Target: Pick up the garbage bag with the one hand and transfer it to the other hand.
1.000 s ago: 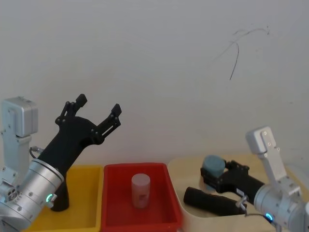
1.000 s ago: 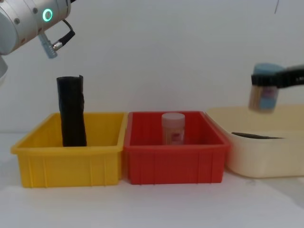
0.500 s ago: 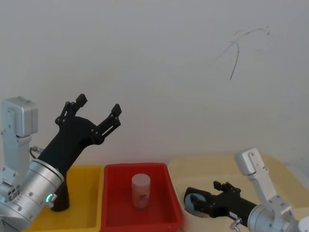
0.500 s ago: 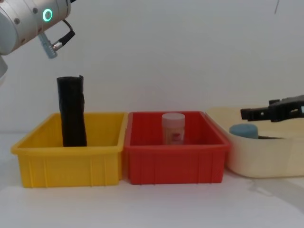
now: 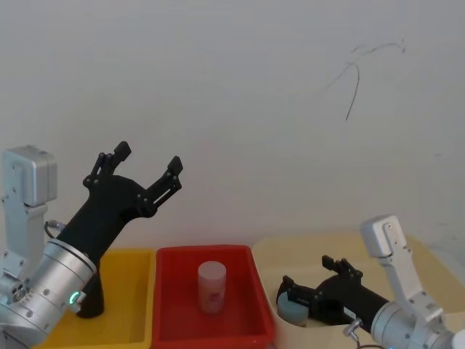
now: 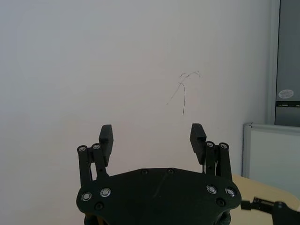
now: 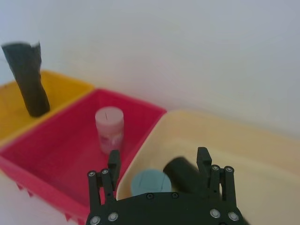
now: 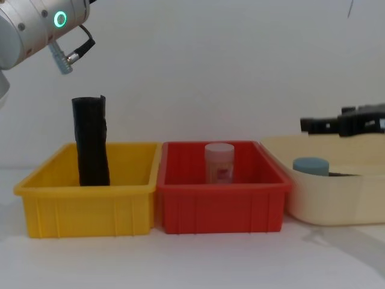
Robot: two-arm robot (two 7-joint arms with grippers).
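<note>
Left claw (image 5: 144, 164) raised, right claw (image 5: 312, 274) low, both agape.

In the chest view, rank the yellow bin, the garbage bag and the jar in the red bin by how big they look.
1. Yellow bin, largest.
2. Garbage bag, standing upright in that bin.
3. Jar, smallest, with its base hidden behind the red bin wall.

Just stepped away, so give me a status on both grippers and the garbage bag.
Left gripper open, raised above the yellow bin. Right gripper open over the cream tub. Garbage bag upright in the yellow bin, ungripped. Path clear.
</note>
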